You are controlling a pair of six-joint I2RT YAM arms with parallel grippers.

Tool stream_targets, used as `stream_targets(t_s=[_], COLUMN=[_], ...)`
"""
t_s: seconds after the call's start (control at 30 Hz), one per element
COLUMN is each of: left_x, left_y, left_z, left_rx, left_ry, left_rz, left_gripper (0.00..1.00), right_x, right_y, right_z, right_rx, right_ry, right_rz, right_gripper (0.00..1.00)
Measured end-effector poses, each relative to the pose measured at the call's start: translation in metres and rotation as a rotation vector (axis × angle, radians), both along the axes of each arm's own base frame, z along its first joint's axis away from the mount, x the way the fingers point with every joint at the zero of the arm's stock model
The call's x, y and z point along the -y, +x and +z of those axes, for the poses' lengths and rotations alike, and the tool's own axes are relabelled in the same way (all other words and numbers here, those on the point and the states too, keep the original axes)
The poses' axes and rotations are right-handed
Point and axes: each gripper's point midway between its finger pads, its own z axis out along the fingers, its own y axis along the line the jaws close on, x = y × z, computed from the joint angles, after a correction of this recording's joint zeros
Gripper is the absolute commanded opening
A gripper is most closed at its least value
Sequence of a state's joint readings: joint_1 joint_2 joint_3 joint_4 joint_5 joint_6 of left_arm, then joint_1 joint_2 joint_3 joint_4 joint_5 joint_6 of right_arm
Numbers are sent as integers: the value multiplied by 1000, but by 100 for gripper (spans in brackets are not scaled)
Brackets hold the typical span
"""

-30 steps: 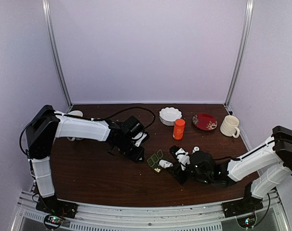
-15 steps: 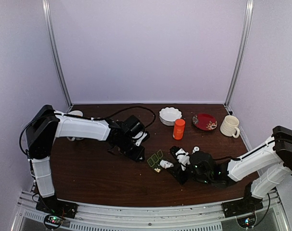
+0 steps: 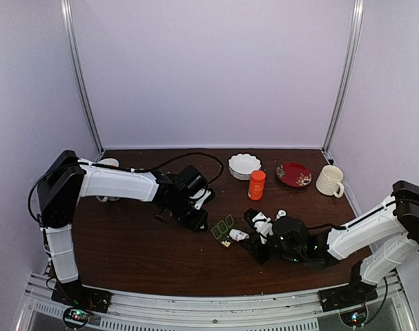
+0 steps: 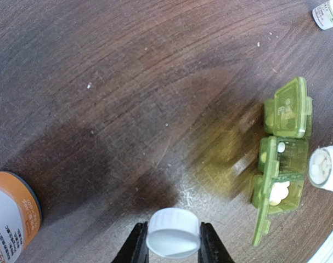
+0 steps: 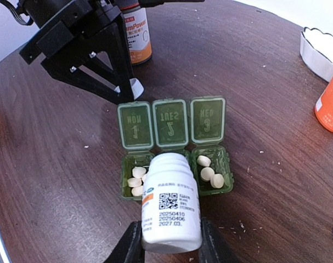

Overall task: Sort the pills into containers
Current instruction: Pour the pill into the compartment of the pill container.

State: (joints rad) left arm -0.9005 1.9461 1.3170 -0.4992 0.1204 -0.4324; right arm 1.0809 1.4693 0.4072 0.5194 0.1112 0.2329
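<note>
We see the right gripper (image 5: 167, 241) closed partway on a small white plastic bottle with a printed code label (image 5: 170, 211), one finger pressed to each side of its base, its neck pointing away from the fingers. The mouth ends right at the near side of the dark-green three-cell plastic pill box (image 5: 170, 124), whose hinged lids marked MON, TUE and WED are thrown back. Small whitish round pills (image 5: 136, 181) lie in the cells ahead-left and ahead-right of these fingers; the bottle hides the middle cell. The left gripper (image 4: 172, 241) pinches a round white plastic cap (image 4: 173, 233) between its fingers above the dark brown wooden table (image 4: 100, 109). The pill box lies ahead and to its right, well apart.
</note>
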Motion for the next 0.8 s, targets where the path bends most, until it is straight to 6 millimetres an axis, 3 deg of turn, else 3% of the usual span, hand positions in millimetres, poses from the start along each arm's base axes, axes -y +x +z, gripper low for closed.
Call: stream_targets(t_s=[0.8], left_x=[0], left_y=[0], left_z=[0], left_rx=[-1], left_ry=[4], left_rz=[-4], left_gripper=[0], right_x=[-2], right_y=[1], right_z=[5], right_rx=[3], right_ry=[11], right_rz=[0], right_gripper=[0])
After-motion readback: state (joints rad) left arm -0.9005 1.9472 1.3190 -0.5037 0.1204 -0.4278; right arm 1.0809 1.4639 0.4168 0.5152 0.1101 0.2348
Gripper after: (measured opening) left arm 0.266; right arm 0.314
